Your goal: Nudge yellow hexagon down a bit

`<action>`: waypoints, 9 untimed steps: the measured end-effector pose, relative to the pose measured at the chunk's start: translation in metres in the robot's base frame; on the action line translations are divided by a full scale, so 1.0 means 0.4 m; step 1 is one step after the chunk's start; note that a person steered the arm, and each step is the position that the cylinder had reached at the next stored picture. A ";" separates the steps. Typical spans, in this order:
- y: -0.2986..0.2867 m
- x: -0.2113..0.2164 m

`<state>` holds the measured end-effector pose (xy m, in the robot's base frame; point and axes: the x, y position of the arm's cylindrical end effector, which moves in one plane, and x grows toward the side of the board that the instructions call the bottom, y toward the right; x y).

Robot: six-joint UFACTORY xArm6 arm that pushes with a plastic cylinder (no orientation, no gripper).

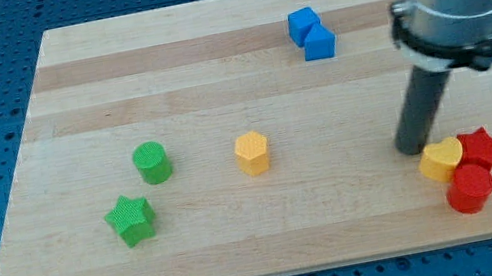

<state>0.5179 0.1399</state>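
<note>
Presently my tip (414, 148), bare and holding nothing, stands well right of the yellow hexagon (252, 152); approach step: I judge it must get above the block.

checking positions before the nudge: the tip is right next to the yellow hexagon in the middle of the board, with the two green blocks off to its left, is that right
Not quite. The camera view shows my tip at the view's right, beside the yellow heart that sits with the red star and red cylinder, well away from the yellow hexagon. The rest holds: the hexagon is mid-board, with the green cylinder and green star to its left.
</note>
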 end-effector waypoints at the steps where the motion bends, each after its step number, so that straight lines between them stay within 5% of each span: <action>1: -0.173 0.005; 4: -0.584 0.179; 6: -0.516 -0.178; 8: -0.492 -0.190; 9: -0.458 -0.104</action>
<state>0.4764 -0.0433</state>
